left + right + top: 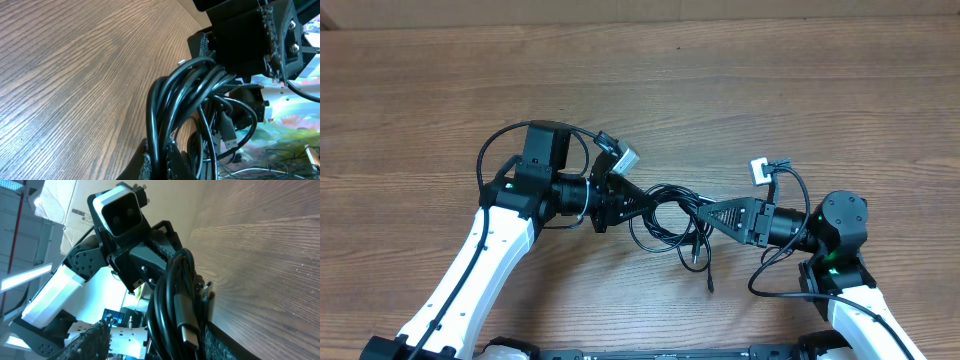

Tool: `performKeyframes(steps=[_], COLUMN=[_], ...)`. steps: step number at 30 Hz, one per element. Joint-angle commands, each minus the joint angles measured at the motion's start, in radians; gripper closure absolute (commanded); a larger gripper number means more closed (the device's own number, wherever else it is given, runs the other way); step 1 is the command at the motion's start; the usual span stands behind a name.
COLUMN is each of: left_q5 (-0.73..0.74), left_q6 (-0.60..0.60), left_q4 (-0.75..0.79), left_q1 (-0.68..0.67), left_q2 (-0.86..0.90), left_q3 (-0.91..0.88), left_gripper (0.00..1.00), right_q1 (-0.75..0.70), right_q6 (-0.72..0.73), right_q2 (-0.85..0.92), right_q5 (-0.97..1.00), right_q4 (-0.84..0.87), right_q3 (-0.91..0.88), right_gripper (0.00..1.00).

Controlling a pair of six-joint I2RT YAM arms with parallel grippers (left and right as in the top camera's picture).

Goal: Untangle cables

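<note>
Two grippers — the left gripper (623, 200) and the right gripper (703, 213) — over one wooden table (770, 80). One tangled knot of cables (665, 192); individual strands too entwined to count.

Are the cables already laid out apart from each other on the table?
No, the cables overlap in one looped tangle.

White arms (480, 250), black wrists (570, 192) (seemingly a green light (831, 263) on right).

1. You had the cables (665, 215) bunched mid-frame above the table (740, 90).
2. Your left gripper (625, 198) sat at their left end, and your right gripper (703, 214) at their right end.
3. One loose end lay below the bunch, toward the lower edge.
</note>
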Motion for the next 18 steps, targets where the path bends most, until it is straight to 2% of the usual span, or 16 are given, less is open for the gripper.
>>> performKeyframes(steps=[1,6,8,9,11,15,18], left_q5=[0.039,0.038,0.038,0.037,0.037,0.037,0.032], left_q6=[0.014,0.015,0.015,0.015,0.015,-0.006,-0.204], left_q4=[0.009,0.011,0.011,0.011,0.014,0.047,0.16], left_q1=[-0.002,-0.002,-0.002,-0.002,-0.002,-0.002,-0.005], left_q2=[-0.015,-0.015,-0.015,-0.015,-0.015,-0.015,-0.015], left_q3=[0.019,0.019,0.019,0.019,0.019,0.019,0.019], left_gripper=[0.96,0.96,0.96,0.96,0.96,0.96,0.96], right_q1=[0.05,0.128,0.146,0.148,0.148,0.151,0.185], right_q6=[-0.04,-0.046,-0.048,-0.049,-0.049,-0.049,-0.05], right_q2=[0.015,0.092,0.135,0.153,0.174,0.195,0.196], right_q5=[0.068,0.135,0.158,0.169,0.186,0.227,0.308], right_q4=[0.005,0.004,0.005,0.007,0.008,0.008,0.007], right_q3=[0.013,0.013,0.013,0.013,0.013,0.013,0.013], right_gripper=[0.47,0.73,0.89,0.93,0.96,0.96,0.96])
